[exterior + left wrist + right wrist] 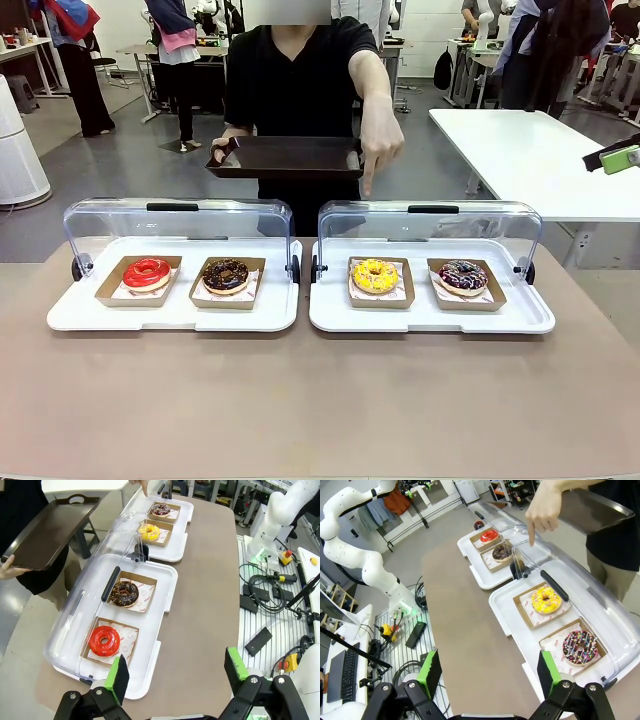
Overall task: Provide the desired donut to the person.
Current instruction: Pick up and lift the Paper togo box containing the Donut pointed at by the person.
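The person [300, 80] in a black shirt stands at the far side, holding a dark tray [285, 157] in one hand. The other hand [375, 150] points a finger down over the yellow donut [375, 274] in the right white tray [430, 315]. A sprinkled chocolate donut [462, 275] lies beside it. The left white tray [175, 310] holds a red donut [147, 272] and a chocolate donut [225, 274]. My left gripper [175, 675] hangs open above the table's left end, near the red donut [104, 640]. My right gripper [487, 672] is open near the sprinkled donut [579, 646].
Both trays have clear lids [180, 222] flipped up at the back. Each donut sits in a brown paper holder. The brown table [320, 400] has free room in front of the trays. A white table [530, 150] stands at the back right.
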`<state>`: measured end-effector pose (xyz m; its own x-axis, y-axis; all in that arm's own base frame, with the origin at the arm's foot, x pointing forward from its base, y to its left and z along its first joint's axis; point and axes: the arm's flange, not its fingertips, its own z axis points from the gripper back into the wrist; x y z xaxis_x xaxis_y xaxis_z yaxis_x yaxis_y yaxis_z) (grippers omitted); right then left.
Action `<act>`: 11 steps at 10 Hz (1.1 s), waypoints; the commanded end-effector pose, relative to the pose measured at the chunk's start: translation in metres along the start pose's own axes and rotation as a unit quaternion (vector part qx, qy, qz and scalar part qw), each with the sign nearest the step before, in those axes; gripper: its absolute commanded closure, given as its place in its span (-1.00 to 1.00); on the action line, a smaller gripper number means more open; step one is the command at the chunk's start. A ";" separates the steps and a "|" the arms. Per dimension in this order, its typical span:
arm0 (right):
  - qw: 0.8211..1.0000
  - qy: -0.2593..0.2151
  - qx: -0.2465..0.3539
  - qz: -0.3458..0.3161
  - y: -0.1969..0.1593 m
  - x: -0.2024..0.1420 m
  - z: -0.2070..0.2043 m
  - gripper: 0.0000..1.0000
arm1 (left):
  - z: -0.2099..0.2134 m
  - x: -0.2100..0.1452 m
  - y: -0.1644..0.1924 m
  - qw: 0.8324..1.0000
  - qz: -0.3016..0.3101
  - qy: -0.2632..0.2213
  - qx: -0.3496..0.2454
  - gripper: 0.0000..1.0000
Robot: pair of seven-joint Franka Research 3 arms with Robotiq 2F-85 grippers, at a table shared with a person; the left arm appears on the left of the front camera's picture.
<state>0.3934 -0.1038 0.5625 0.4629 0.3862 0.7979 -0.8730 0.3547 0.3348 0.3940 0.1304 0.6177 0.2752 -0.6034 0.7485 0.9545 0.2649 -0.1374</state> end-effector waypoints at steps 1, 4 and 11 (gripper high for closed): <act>1.000 -0.005 0.004 0.003 0.000 0.001 0.000 -1.00 | 0.001 0.001 -0.001 1.000 -0.001 0.001 -0.003 -1.00; 1.000 -0.005 0.004 0.003 0.000 0.001 0.000 -1.00 | 0.001 0.001 -0.001 1.000 -0.001 0.001 -0.003 -1.00; 0.995 0.092 0.003 0.029 0.013 0.018 -0.029 -1.00 | 0.001 0.001 -0.001 1.000 -0.001 0.001 -0.003 -1.00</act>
<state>0.3933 -0.0941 0.5621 0.4567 0.4380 0.7743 -0.8811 0.3430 0.3256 0.3941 0.1301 0.6178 0.2748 -0.6038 0.7483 0.9546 0.2644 -0.1373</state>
